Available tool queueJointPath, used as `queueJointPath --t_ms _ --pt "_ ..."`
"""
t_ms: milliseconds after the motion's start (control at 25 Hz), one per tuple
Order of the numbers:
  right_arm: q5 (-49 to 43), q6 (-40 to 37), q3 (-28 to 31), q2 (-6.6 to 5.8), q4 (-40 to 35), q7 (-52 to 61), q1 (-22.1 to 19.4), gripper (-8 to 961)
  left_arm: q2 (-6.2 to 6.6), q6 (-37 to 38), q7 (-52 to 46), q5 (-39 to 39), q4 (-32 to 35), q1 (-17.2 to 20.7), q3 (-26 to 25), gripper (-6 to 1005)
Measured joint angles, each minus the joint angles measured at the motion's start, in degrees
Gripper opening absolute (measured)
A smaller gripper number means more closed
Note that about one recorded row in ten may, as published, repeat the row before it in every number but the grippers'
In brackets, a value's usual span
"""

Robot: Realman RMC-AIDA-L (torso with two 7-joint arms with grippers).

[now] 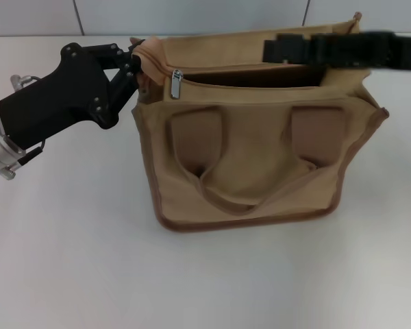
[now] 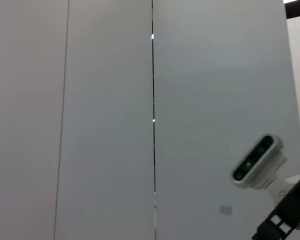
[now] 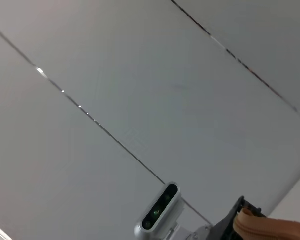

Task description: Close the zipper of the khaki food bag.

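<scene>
The khaki food bag (image 1: 246, 157) stands on the white table in the middle of the head view, its looped strap handle facing me. Its top gapes open as a dark slot (image 1: 253, 75). The zipper (image 1: 246, 92) runs along the top edge, and its silver pull tab (image 1: 176, 83) hangs near the bag's left end. My left gripper (image 1: 135, 58) is shut on the bag's left end corner. My right gripper (image 1: 270, 49) reaches in from the right over the bag's back edge, well right of the pull tab. A bit of tan fabric (image 3: 270, 227) shows in the right wrist view.
The white table (image 1: 68, 260) extends around the bag. A grey panelled wall (image 1: 192, 17) stands close behind. Both wrist views face the wall, and each shows the other arm's wrist camera (image 2: 257, 160) (image 3: 160, 210).
</scene>
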Motion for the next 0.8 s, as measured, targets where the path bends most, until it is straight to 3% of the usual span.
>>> queueJointPath --t_ms 200,280,800 --pt "0.0 4.1 -3.5 -0.24 0.0 11.9 3.3 654 -0.27 1.7 1.9 0.0 -0.8 -0.1 0.0 34" --pt "0.0 7.1 -7.6 -0.16 -0.1 15.2 4.9 641 -0.27 1.7 2.2 -0.3 -1.4 -0.5 0.0 34" --pt "0.0 16.3 -16.0 1.36 -0.1 21.5 7.2 560 -0.15 0.5 1.7 -1.9 -2.2 -0.6 -0.1 35"
